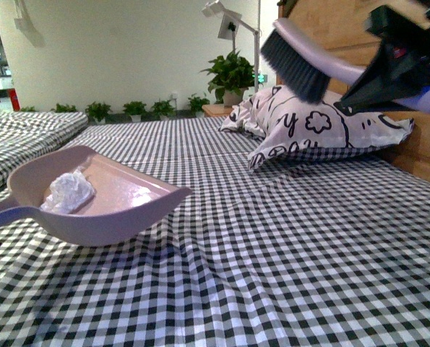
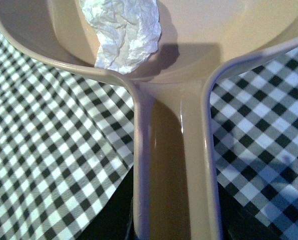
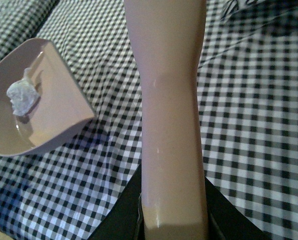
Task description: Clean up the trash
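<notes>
Wall: plain pale cream, running across the far side of the room, well beyond the right pincer.
Bed cover: black-and-white check cloth, wrinkled, spread below the pincer.
Second bed: same check cloth, far off on the pincer's left.
Headboard: light wood panel, just behind the pincer.
Pillow: white with black doodles, under the pincer, leaning on the headboard.
Plants: a row of small green pots along the wall foot; a larger plant stands left of the pincer.
Lamp: white, on a thin pole, above the larger plant.
Light: bright, even, indoor.
</notes>
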